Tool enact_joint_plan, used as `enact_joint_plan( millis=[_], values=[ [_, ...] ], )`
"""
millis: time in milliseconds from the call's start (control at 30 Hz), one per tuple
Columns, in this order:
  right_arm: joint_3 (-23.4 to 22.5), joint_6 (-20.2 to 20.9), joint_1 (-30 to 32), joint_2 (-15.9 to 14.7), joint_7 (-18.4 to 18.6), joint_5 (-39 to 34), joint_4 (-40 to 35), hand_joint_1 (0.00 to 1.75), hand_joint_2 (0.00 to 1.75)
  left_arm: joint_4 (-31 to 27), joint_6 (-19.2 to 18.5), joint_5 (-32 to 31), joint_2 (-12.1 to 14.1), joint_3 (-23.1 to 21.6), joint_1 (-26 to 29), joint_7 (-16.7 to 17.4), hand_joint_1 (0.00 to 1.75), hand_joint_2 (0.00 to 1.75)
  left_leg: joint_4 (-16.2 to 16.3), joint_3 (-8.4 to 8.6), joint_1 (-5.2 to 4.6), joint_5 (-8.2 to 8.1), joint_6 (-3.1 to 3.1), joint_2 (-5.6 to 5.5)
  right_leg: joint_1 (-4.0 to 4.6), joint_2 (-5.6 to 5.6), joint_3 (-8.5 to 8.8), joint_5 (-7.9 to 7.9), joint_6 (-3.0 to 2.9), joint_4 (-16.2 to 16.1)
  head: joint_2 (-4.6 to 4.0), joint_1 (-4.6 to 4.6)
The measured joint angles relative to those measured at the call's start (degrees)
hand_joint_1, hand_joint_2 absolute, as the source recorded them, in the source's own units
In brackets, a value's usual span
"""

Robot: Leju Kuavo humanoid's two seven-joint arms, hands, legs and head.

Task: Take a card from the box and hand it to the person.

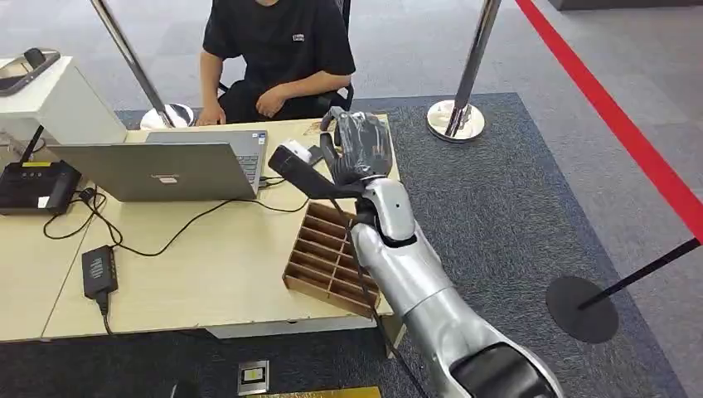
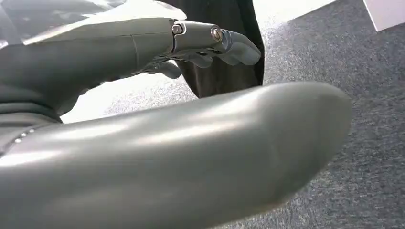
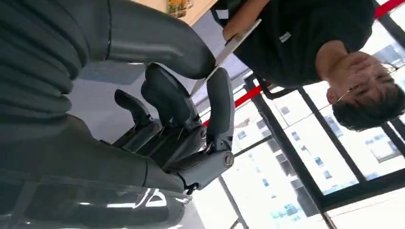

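Though seen only edge-on in the right wrist view, looks like a thin pale card (image 3: 233, 44) pinched between the thick grey thumb and the dark fingers (image 3: 219, 102) of the right hand (image 1: 358, 148). So: narrow grip, holding the card. Can't really pick the card out in the head view, too hidden behind the hand.

Got that hand raised above the far right corner of the worktop (image 1: 207, 265), palm side turned toward the seated person (image 1: 278, 50) in the black t-shirt. Still apart from the person's hand (image 1: 269, 101), which rests by the far edge.

Lower down, under the silver forearm, spotted the wooden box (image 1: 327, 257) with its rows of slots, sitting at the right edge of the worktop. Can't tell what's in the slots.

Left hand (image 2: 143, 52) hanging over grey carpet, fingers loosely apart, nothing in them.

Also on the worktop: open laptop (image 1: 166, 170), black power brick (image 1: 99, 270) on its cable, black device (image 1: 33, 186) far left.
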Motion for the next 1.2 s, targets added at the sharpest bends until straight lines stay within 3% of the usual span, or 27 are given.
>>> enact_joint_plan(
  millis=[500,767,1200],
  values=[
    [-0.04,-2.62,-3.07,0.85,0.96,0.72,8.06,1.66,1.75,0.0,-0.07,-0.35,-0.09,-0.66,-0.37,0.11,0.0,0.0,0.0,0.0,0.0,0.0,0.0,0.0,0.0,0.0,0.0,0.0,0.0,0.0,0.0,0.02],
    [-0.85,-2.21,-3.31,1.27,-3.04,-4.15,10.03,1.64,1.75,0.0,-0.07,-0.44,-0.13,-0.96,-0.43,0.13,0.0,0.0,0.0,0.0,0.0,0.0,0.0,0.0,0.0,0.0,0.0,0.0,0.0,0.0,0.0,0.0],
    [-2.01,-2.95,-3.38,1.42,-4.2,-5.01,12.7,1.54,1.75,0.0,-0.07,-0.48,-0.22,-1.03,-0.45,0.37,0.0,0.0,0.0,0.0,0.0,0.0,0.0,0.0,0.0,0.0,-0.01,0.0,0.0,0.0,0.0,0.0]
  ],
)
